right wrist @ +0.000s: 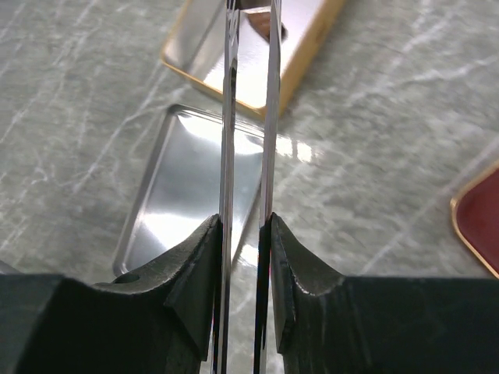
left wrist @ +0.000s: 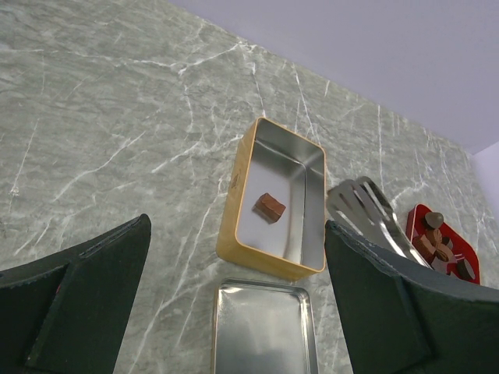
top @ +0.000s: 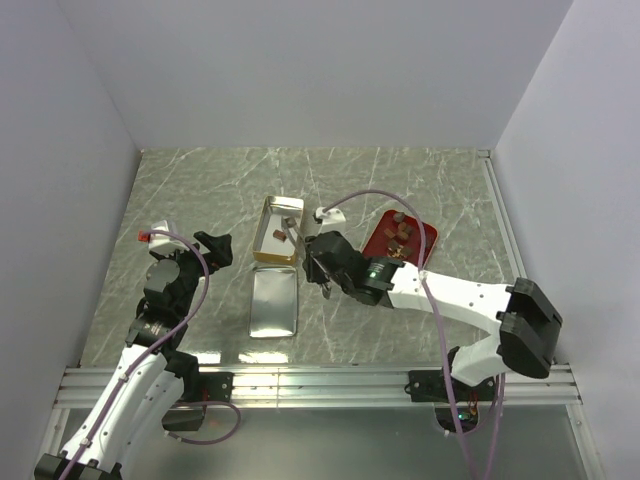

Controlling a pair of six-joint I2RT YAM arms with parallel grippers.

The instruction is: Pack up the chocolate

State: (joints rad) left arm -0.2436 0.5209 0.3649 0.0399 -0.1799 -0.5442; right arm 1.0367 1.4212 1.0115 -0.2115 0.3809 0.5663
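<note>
One reddish-brown chocolate chunk (left wrist: pixel 271 206) lies in the open gold tin (top: pixel 263 228), which also shows in the left wrist view (left wrist: pixel 234 204). More chunks (top: pixel 400 234) sit on the red tray (top: pixel 378 240). My right gripper (top: pixel 320 266) is shut on metal tongs (right wrist: pixel 248 117). The tong blades (left wrist: pixel 365 212) reach toward the tin's right rim, slightly apart. A brown bit shows between the blade tips in the right wrist view; I cannot tell if it is gripped. My left gripper (left wrist: pixel 238 257) is open and empty, left of the tin.
The tin's silver lid (top: pixel 273 303) lies inside-up just in front of the tin, also in the left wrist view (left wrist: pixel 263 327) and the right wrist view (right wrist: pixel 179 187). White walls enclose the marbled table on three sides.
</note>
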